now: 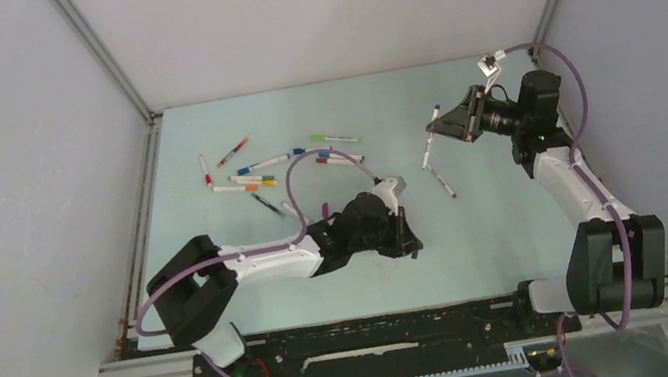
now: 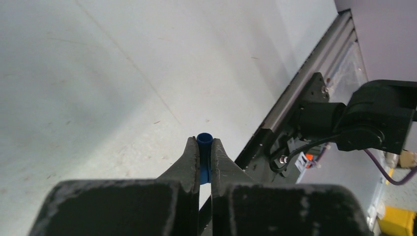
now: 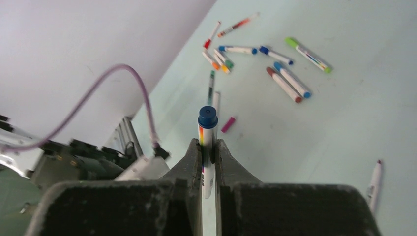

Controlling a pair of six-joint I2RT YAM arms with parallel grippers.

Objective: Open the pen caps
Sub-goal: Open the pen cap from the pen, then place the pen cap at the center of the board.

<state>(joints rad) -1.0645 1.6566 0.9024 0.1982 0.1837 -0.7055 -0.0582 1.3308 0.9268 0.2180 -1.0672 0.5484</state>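
Observation:
My left gripper (image 2: 204, 153) is shut on a small blue pen cap (image 2: 204, 143), whose open end sticks out past the fingertips. In the top view that gripper (image 1: 409, 240) hangs low over the near middle of the table. My right gripper (image 3: 208, 150) is shut on a white pen (image 3: 207, 132) with a blue end that points away from the jaws. From above, this gripper (image 1: 434, 127) is at the far right with the pen (image 1: 427, 151) slanting down from it. Several more pens (image 1: 247, 177) lie scattered at the far left.
A loose pink cap (image 3: 227, 124) lies on the table near the left arm's wrist (image 1: 324, 210). One pen (image 1: 446, 186) lies alone below the right gripper. A purple cable (image 1: 308, 177) loops over the left arm. Grey walls close in three sides of the table.

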